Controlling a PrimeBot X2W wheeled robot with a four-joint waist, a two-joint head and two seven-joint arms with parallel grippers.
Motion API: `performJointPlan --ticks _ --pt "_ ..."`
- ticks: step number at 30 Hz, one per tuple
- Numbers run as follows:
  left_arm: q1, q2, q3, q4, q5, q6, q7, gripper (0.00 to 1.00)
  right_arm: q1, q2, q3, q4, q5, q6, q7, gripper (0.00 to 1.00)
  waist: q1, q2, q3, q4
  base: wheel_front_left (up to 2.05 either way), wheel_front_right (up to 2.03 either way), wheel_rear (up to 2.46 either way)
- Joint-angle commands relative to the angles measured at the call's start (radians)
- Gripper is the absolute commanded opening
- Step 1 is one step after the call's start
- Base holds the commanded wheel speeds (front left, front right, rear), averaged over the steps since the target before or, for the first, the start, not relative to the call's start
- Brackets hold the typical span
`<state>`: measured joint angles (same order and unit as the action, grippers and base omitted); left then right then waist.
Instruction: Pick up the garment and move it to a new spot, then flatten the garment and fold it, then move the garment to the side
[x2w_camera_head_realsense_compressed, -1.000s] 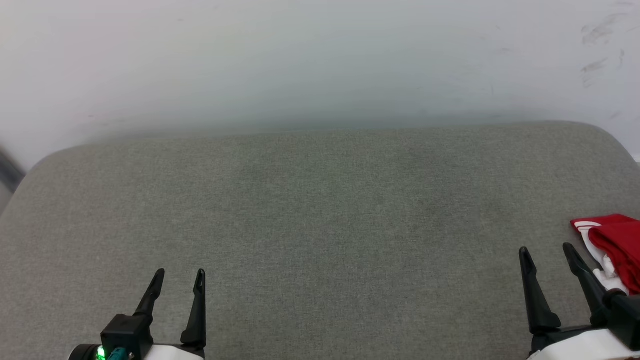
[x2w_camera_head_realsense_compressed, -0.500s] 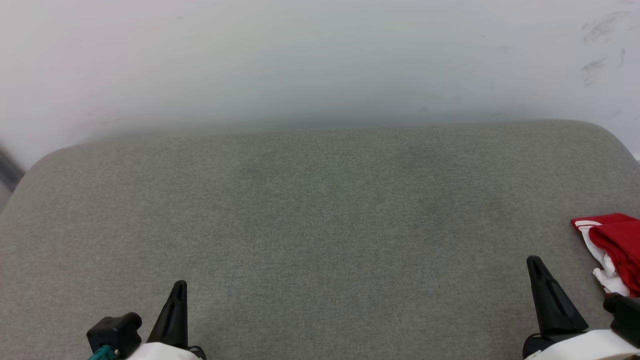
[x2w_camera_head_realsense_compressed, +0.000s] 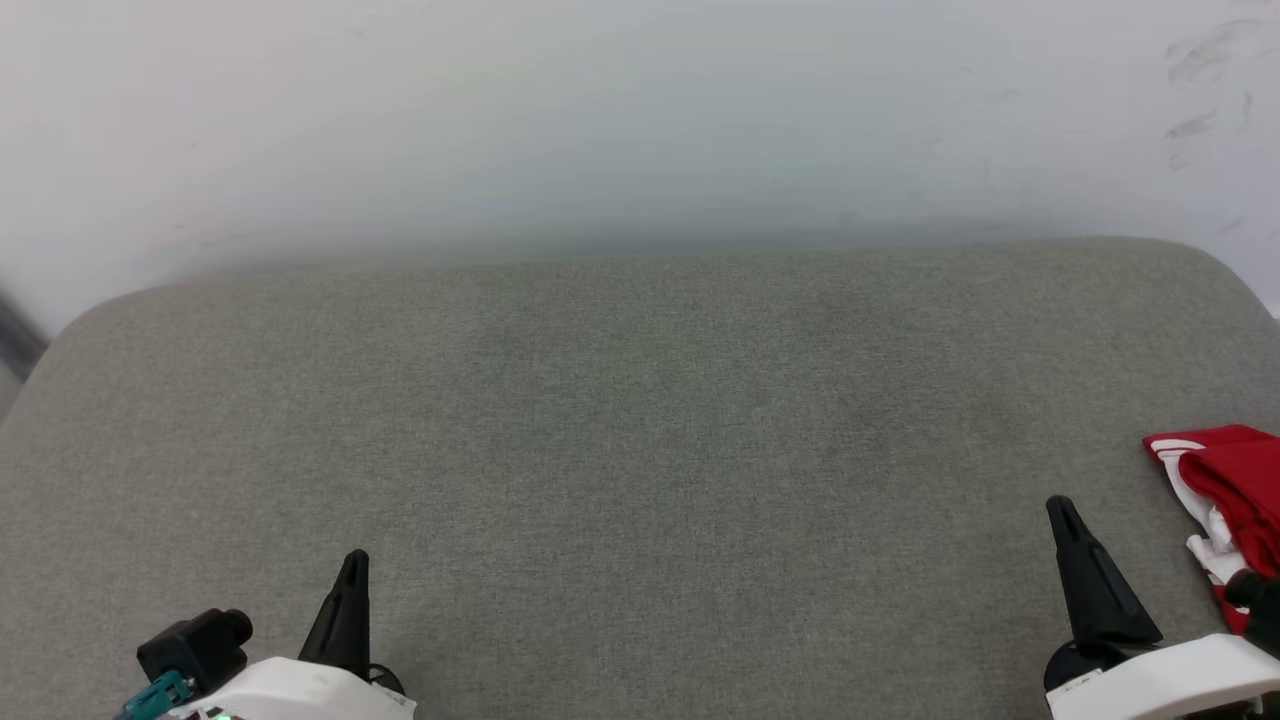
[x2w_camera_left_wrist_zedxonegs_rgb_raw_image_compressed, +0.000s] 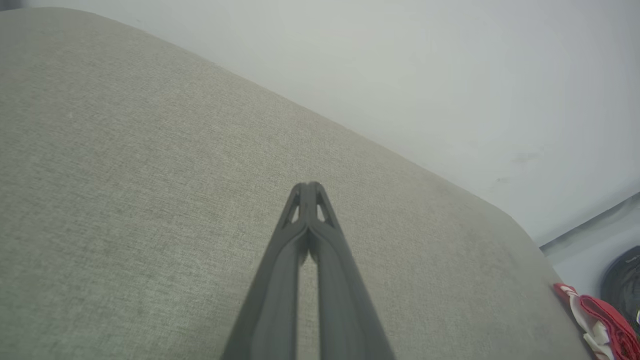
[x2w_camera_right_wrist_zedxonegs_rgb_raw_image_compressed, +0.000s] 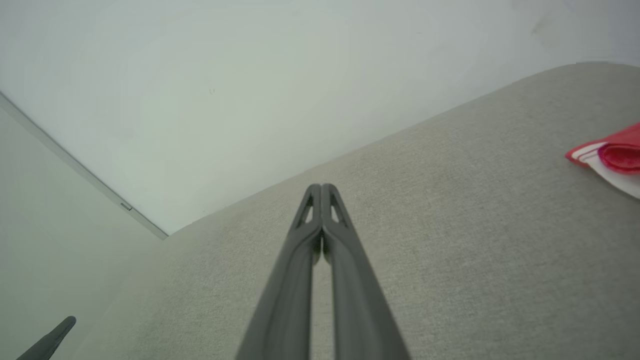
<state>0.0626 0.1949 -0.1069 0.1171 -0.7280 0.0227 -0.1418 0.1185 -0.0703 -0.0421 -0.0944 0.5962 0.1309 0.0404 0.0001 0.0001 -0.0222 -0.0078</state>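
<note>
Left gripper: at your near left, fingers closed, empty.
Right gripper: closed, empty, near garment.
Garment: bunched on cushion.

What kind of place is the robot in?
Probably an indoor room: a big grey fabric cushion with rounded corners, a scuffed white wall behind it, and a red-and-white garment near its edge.

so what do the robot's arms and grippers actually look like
Both the left gripper and right gripper have long, dark, tapering fingers with small triangular cut-outs near the tips. The forearms are white shells; the left wrist carries a black block and a teal connector.
</note>
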Motion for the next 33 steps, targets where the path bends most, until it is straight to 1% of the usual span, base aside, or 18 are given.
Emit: performJointPlan --ticks 1,3,4,5,18,33 --pt "-0.031 0.0 0.014 -0.006 -0.036 -0.009 0.009 0.0 -0.03 -0.011 0.001 0.001 0.046 0.0 -0.004 0.0 0.0 -0.0001 0.0 0.0 0.0 0.0 0.0" --pt "-0.033 -0.002 0.017 -0.004 -0.05 -0.012 0.012 0.0 -0.033 -0.011 0.001 0.006 0.062 0.0 -0.004 0.0 0.0 -0.0001 0.001 0.0 0.0 0.0 0.0" --pt "-0.038 -0.005 0.022 0.0 -0.077 -0.016 0.019 0.0 -0.04 -0.012 0.001 0.016 0.095 0.0 -0.003 0.0 -0.0001 -0.0001 0.001 0.0 0.0 0.0 0.0" --pt "-0.038 -0.005 0.022 0.0 -0.077 -0.016 0.019 0.0 -0.04 -0.012 0.001 0.016 0.095 0.0 -0.003 0.0 -0.0001 -0.0001 0.001 0.0 0.0 0.0 0.0" --pt "-0.065 -0.029 0.055 0.023 -0.24 -0.044 0.06 0.0 -0.077 -0.017 0.002 0.078 0.287 0.0 0.0 0.0 -0.0001 -0.0001 0.005 0.001 0.0 0.0 0.0" --pt "-0.093 -0.053 0.09 0.047 -0.402 -0.071 0.103 0.0 -0.114 -0.019 -0.002 0.141 0.476 0.0 0.006 0.0 -0.0001 -0.0001 0.008 0.003 0.0 0.0 0.0"
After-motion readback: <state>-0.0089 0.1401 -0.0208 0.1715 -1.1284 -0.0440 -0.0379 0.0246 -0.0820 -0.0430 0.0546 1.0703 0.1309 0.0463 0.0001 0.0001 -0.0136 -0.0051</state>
